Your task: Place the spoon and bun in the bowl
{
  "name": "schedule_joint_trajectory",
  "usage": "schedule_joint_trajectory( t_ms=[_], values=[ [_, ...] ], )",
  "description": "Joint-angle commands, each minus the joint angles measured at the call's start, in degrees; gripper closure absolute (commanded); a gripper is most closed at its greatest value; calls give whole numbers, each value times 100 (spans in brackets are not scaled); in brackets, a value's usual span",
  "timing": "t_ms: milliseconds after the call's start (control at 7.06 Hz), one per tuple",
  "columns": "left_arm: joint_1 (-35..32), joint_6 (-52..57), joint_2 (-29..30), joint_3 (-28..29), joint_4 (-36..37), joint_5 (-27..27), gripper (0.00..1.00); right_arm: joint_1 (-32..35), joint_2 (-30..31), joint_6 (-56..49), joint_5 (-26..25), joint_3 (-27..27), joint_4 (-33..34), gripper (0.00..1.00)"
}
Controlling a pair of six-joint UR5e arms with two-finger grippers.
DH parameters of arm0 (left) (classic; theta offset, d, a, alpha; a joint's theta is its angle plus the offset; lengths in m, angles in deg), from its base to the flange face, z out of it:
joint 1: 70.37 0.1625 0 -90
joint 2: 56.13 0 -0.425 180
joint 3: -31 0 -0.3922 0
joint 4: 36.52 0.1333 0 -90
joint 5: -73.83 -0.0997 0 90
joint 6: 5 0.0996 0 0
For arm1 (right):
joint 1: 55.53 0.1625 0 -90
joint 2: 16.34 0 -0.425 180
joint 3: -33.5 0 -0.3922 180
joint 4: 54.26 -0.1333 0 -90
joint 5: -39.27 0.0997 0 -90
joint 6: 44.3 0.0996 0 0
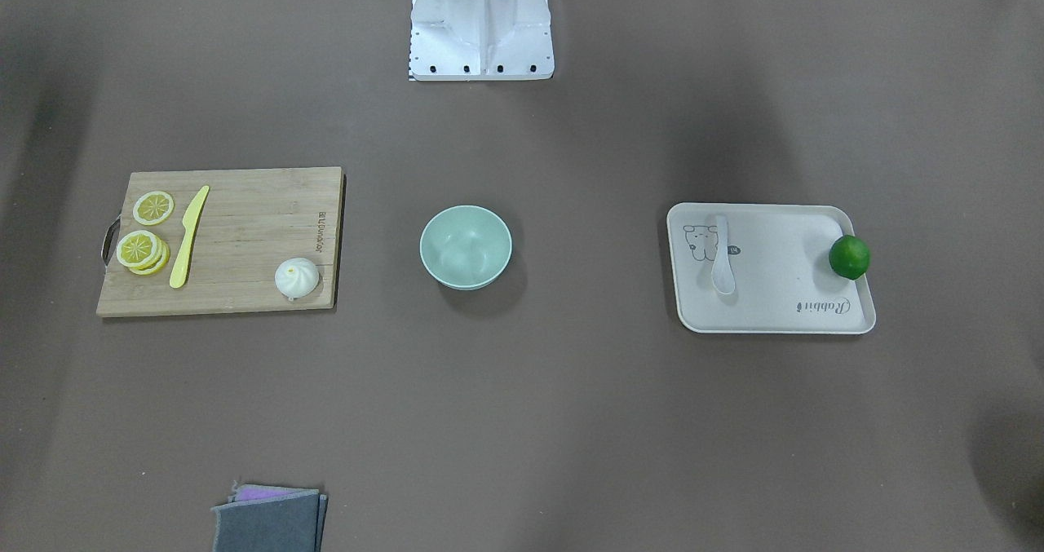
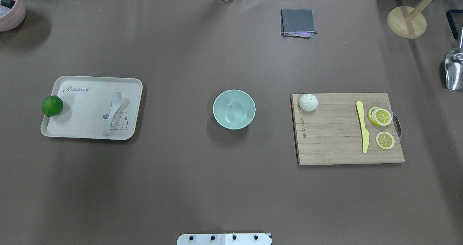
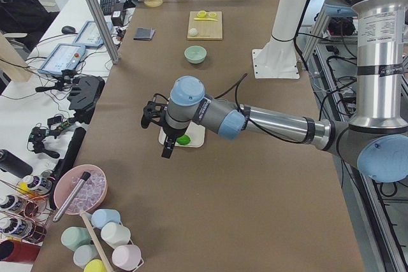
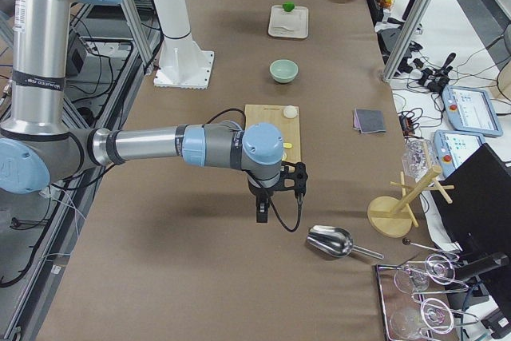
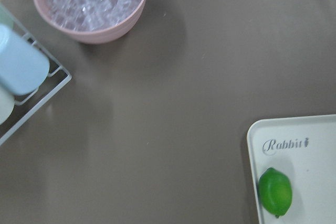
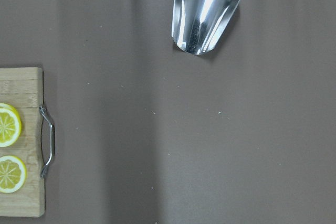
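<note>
The white spoon (image 2: 113,111) lies on the cream tray (image 2: 72,131), scoop toward the far side. The white bun (image 2: 308,102) sits on the far left corner of the wooden cutting board (image 2: 336,147). The empty mint-green bowl (image 2: 234,109) stands between them at the table's middle. My left gripper (image 3: 167,151) shows only in the exterior left view, hanging out past the tray's lime end. My right gripper (image 4: 261,213) shows only in the exterior right view, past the board's handle end. Both are open.
A green lime (image 2: 52,105) rests on the tray's left edge. A yellow knife (image 2: 362,129) and lemon slices (image 2: 381,125) lie on the board. A grey cloth (image 2: 297,22), a metal scoop (image 2: 454,69), a wooden stand (image 2: 407,20) and a pink bowl (image 2: 11,9) line the far and side edges.
</note>
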Motion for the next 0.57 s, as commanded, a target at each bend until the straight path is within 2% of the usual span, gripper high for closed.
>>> schedule_joint_trajectory(
  t_ms=[0,142,425],
  values=[
    [350,-340,112,83,-518,128,2,6,-193,7,210,115,-4,0],
    [518,-1003,470,136,-526,128,2,-3,-281,7,377,150,-4,0],
    [1219,-2069,474,162,-1478,23,2,-47,-317,-11,475,107,-4,0]
  ],
)
